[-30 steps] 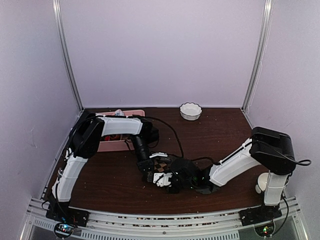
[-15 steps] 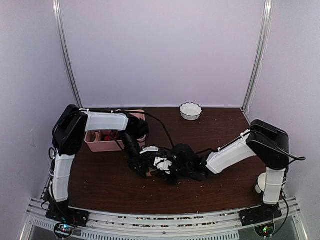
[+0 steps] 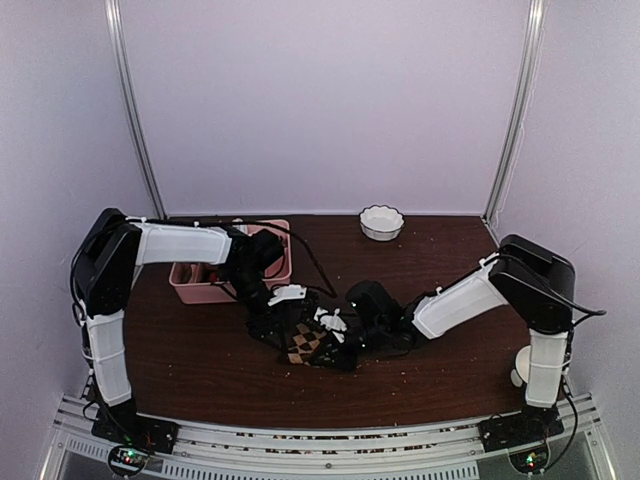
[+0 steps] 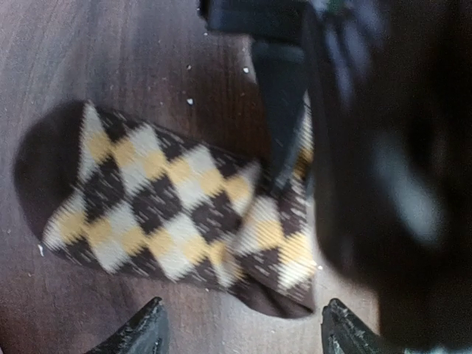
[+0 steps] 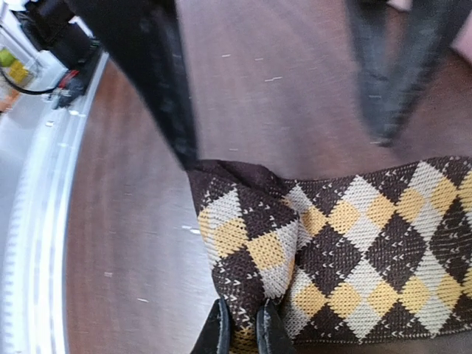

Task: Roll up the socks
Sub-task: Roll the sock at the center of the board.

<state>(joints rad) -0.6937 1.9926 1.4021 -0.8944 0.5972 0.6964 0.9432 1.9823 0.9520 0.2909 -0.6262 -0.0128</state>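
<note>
- The left arm (image 3: 180, 243) folds high at the left edge of the top view. Its white forearm runs right past a pink tray (image 3: 190, 292), and the wrist drops toward the middle of the desk (image 3: 200, 370).
- The left hand (image 4: 245, 330) points down over the sock (image 4: 162, 206). Its two dark fingertips (image 4: 147, 332) stand wide apart at the bottom of the wrist view and grip nothing.
- The right arm (image 3: 455, 305) comes in low from the right side of the top view, its forearm sloping down to the left.
- The right hand (image 5: 242, 330) is narrow. It is pinched on the sock's near edge at the bottom of its wrist view, with a ridge of fabric bunched between the fingers.
- In the left wrist view, a dark finger of the right hand comes down from the top and meets the sock to the right of its middle.
- The sock lies on the desk just below the centre of the top view, between the two hands.
- It is dark brown with yellow and cream argyle diamonds. In the left wrist view its rounded left end lies flat and its right end is rumpled.
- In the right wrist view, one left finger's tip sits at the sock's upper left corner; I cannot tell whether they touch.
- A white bowl (image 3: 381, 222) stands at the back of the desk, well apart from both hands.
</note>
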